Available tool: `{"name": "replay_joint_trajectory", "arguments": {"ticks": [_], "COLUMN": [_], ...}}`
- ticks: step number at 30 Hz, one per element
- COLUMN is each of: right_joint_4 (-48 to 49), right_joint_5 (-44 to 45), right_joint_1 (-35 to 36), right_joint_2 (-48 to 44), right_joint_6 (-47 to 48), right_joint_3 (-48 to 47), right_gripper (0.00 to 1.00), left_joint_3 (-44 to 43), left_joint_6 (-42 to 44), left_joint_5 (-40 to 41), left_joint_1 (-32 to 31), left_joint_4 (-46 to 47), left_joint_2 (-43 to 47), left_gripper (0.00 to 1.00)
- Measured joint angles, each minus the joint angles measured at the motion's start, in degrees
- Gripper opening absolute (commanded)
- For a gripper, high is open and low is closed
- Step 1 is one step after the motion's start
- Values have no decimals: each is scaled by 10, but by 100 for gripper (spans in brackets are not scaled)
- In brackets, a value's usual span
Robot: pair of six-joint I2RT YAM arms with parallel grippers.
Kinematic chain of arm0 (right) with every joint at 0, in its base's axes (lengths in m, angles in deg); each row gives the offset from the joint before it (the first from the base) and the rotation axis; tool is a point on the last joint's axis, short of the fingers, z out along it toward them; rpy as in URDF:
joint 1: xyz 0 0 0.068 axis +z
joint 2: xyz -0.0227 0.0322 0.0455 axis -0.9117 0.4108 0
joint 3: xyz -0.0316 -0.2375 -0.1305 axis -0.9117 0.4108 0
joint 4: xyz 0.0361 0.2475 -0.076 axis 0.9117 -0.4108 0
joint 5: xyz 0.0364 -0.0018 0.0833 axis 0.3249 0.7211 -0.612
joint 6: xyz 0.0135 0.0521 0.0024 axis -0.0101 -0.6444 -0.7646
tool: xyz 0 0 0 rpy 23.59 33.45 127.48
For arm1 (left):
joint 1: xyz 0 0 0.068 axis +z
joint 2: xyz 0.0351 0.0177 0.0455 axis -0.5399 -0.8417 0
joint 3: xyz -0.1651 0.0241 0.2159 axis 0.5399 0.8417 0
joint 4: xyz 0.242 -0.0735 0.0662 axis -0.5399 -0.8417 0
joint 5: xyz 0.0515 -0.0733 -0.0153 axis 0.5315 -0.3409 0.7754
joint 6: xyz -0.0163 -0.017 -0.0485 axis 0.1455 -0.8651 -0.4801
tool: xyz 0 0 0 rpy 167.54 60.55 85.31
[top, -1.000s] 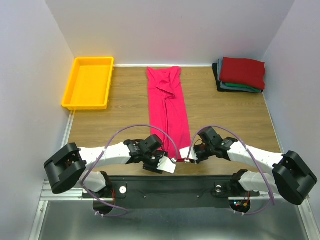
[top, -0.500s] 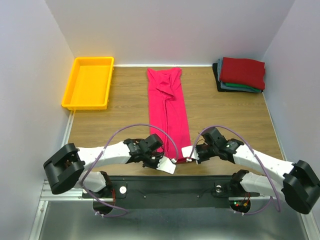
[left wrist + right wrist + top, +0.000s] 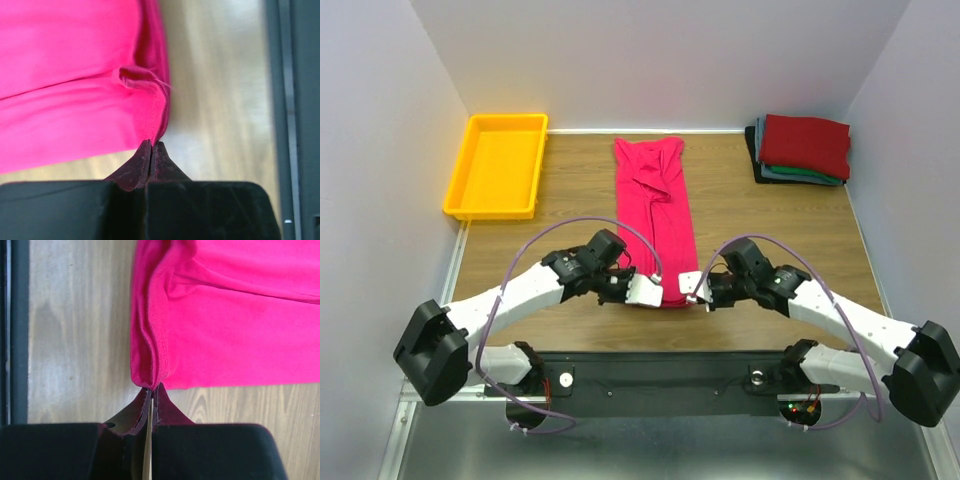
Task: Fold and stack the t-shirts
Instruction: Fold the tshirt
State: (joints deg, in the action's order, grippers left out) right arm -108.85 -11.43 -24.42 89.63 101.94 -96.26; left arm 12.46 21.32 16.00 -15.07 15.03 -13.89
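Claws grip at both near corners: the left claw point(image 3: 151, 146) is pinched tight on the near left corner of the crimson t-shirt point(image 3: 655, 215), its dark fingers pressed together with only the hem's edge caught between the tips. The right claw point(image 3: 152, 388) is clamped the same way on the near right corner, where the cloth bunches into a small fold just above the tips. The two claws sit close together, near the front edge of the wooden surface point(image 3: 770, 230). From them the shirt runs away as a long narrow strip down the middle of the surface, with creases at its far end. At the far right corner lies the stack of folded t-shirts point(image 3: 803, 148), dark red on top, teal-green and dark layers beneath. A yellow tray point(image 3: 498, 165) sits at the far left corner.
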Motion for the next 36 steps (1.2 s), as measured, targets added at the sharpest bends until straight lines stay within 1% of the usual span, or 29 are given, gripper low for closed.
{"name": "replay_joint_trajectory", "arguments": {"ticks": [5,11,15,18,27,36], "right_joint_4": [6,18,30,32,37,43], "right_joint_5": [4,-8,-23,-34,-67,-94], "right_joint_1": [-19,-67,-113,-133,-174,-215], "right_joint_2": [43,107,174,216,313,445], "right_joint_6": [8,35,62,81,120,142], "right_joint_3": [-25,-64,-109,-140,-238,-364], "right_gripper": [1,1,1,1,1,1], "left_joint_3": [-45,-71,-88,-108,-195,-288], "left_joint_6": [40,83,110,134,198,246], "left_joint_5": [-3,-1,1,2,-6,-11], "left_joint_1": [56,88,105,122,166,211], "left_joint_4": [2,19,40,56,72,81], "left_joint_2": [-43,-83,-112,-142,-224,-324], "left_gripper": [0,0,0,1,1,3]}}
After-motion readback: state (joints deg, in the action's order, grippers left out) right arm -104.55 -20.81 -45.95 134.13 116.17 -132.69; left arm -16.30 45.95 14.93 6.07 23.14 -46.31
